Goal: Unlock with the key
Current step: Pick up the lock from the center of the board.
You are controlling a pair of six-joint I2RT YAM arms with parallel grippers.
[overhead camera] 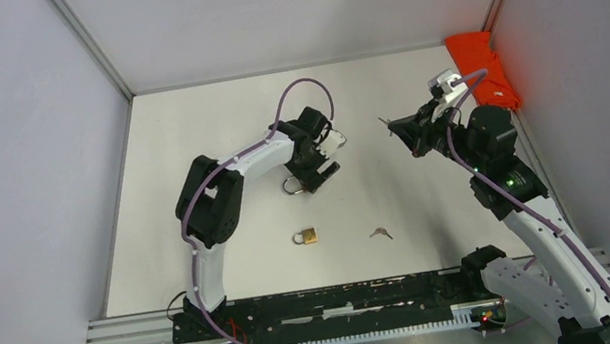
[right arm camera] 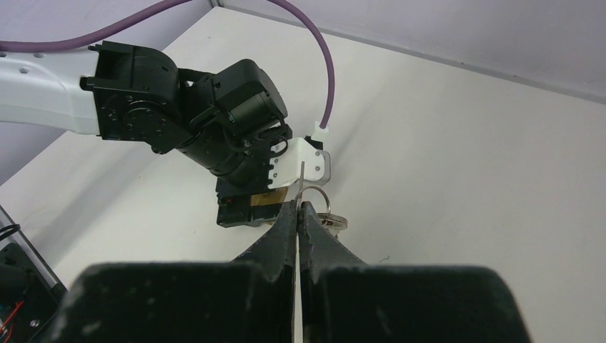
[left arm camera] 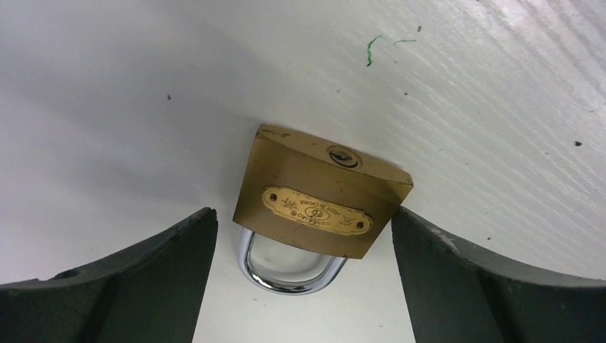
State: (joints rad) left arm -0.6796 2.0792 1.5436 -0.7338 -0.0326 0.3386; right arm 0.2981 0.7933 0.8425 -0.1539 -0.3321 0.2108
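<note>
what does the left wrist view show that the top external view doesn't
Only the left wrist: the brass padlock up close, with its keyhole and label plate, lying between the open fingers of the left tool.
Only the top external: a second padlock, a loose key, the right tool shut on another key, and a red object in the far right corner.
Both: the white table and the first padlock's shackle.

From above you see only the shackle of the padlock (overhead camera: 292, 186); the left pincer (left arm camera: 304, 218) covers its body. The key (right arm camera: 303, 182) in the right pincer (right arm camera: 300, 207) shows edge-on, its head hidden between the fingertips.
</note>
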